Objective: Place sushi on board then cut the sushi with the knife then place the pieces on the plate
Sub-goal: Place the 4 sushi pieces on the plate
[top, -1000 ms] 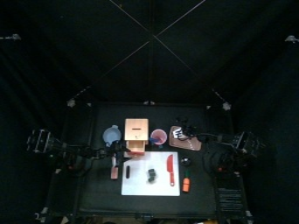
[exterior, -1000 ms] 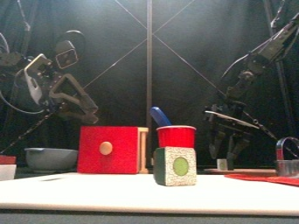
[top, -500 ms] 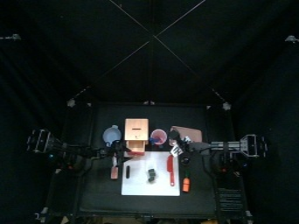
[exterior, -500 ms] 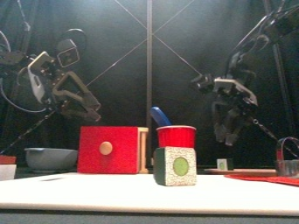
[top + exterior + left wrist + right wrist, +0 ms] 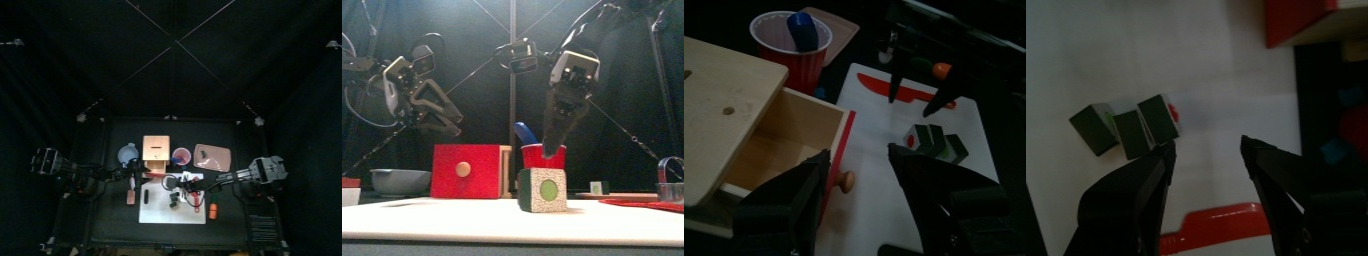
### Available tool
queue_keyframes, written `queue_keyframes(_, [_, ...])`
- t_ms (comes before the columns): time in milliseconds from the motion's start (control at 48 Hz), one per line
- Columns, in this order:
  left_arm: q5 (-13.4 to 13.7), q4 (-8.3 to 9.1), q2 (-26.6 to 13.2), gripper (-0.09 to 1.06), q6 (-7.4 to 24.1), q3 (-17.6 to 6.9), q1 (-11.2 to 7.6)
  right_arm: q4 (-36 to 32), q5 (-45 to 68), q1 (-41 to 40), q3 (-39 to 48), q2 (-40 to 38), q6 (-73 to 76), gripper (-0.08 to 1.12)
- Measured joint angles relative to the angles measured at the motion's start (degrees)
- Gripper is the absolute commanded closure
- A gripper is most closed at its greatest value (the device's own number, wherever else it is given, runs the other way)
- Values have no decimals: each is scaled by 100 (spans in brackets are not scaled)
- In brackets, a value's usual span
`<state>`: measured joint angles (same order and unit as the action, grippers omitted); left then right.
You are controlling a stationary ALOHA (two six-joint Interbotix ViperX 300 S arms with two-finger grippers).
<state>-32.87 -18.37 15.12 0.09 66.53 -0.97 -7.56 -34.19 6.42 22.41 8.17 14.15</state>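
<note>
Right wrist view: your right claw [image 5: 1205, 146] hangs wide open, sushi [image 5: 1126, 130] just beside it on the white board [image 5: 1200, 60], already cut into three pieces; red knife [image 5: 1227, 228] lies near, ungrasped; plating is left for you

Pale wooden box [image 5: 156, 149] at rear-centre of the surface [image 5: 107, 225], its red drawer front [image 5: 464, 170] pulled out toward the front, round knob [image 5: 844, 181] showing; red cup [image 5: 543, 157] just right of the box, blue toy knife [image 5: 524, 132] standing in it. Blue-grey bowl [image 5: 398, 181] just left of the box. Small orange toy [image 5: 213, 209] lies front-right, a reddish-brown toy [image 5: 131, 197] front-left, both too small to identify.
</note>
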Motion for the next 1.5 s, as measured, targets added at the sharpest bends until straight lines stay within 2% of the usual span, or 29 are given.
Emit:
queue_keyframes(229, [0, -70, -9, 10, 0, 9, 0, 554, -9, -35, -123, 62, -615, 16])
queue_keyframes(771, [18, -229, -9, 10, 0, 18, 0, 378, -9, -114, -237, 343, -694, 17])
queue_keyframes(1167, [18, -237, -9, 10, -9, 18, 0, 308, 0, -132, -299, 492, -686, 18])
queue_keyframes(1333, [18, -281, -9, 10, 0, 44, -9, 325, -53, -185, -308, 598, -686, 28])
queue_keyframes(1500, [18, -334, -9, 10, 0, 53, 0, 343, -88, -211, -299, 606, -694, 47])
